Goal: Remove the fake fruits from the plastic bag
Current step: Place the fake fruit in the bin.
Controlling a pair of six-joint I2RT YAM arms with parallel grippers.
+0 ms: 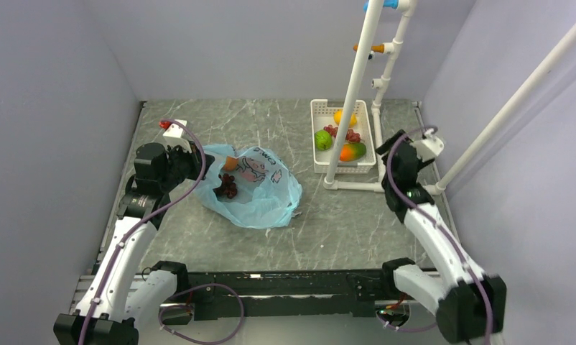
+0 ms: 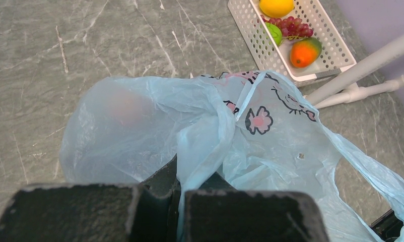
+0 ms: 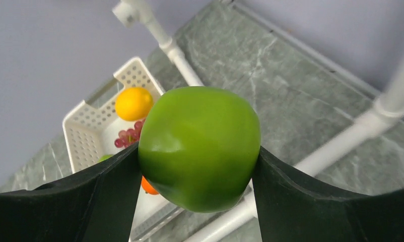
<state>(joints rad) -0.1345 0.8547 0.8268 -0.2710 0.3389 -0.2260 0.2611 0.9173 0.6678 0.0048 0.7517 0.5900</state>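
Right wrist view: the right pincer (image 3: 195,159) stands fairly wide, gripping a green fruit (image 3: 200,126), with the white basket (image 3: 84,131) at left behind it. Centre left in the top view, the left pincer (image 1: 205,164), fully closed, pinches the plastic bag (image 1: 260,194) on the bench (image 1: 342,223), dark grapes (image 1: 229,188) inside.

Soft, even light from above fills all three views, and shadows are weak. From the top, the counter (image 1: 342,223) is evenly bright, and the bag (image 1: 260,198) throws only faint shade along its lower edge. In the left wrist view the left pincer (image 2: 177,201) at the bottom is dark and blurred, while the bag's print is sharp. In the right wrist view the green fruit (image 3: 200,146) shows a dull sheen, and the basket (image 3: 81,141) behind is slightly soft.
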